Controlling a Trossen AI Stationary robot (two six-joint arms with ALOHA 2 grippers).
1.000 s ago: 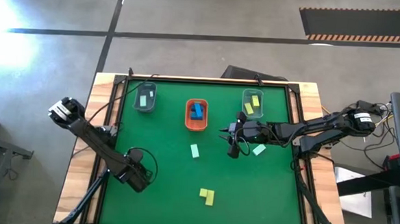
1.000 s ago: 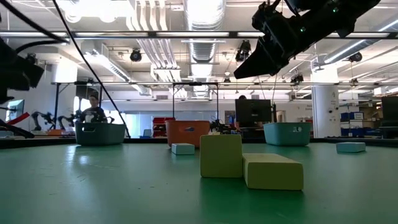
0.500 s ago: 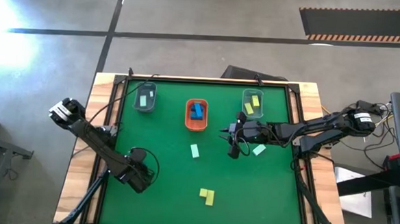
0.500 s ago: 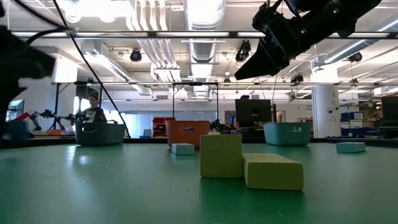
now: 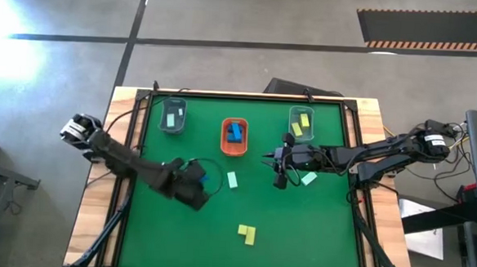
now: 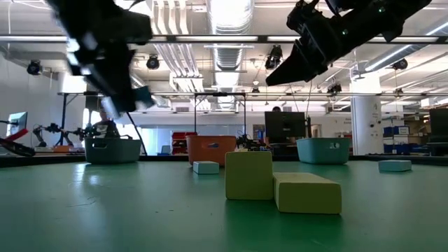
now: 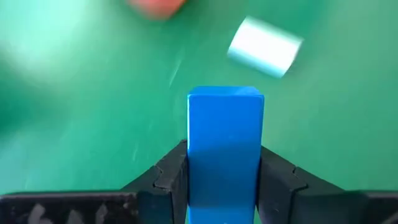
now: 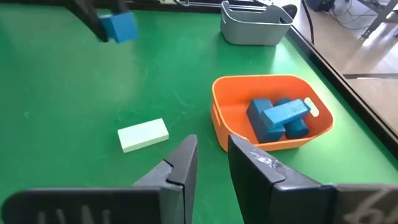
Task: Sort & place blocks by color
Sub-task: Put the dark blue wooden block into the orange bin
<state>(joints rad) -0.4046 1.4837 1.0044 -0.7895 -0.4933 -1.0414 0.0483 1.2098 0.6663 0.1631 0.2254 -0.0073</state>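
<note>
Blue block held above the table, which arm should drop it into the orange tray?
Left. The left tool is shut on the blue block, close to the orange tray. The right tool holds nothing.

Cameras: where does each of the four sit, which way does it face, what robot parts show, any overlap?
High view: overhead, straight down; both arms, left gripper and right gripper over the green table.
Low view: table height, level into the room; yellow blocks nearest, arms overhead.
Left wrist view: past its own fingers, shut on the blue block.
Right wrist view: past its open fingers, toward the orange tray.
Shared: both wrist views show the mint block.
</note>
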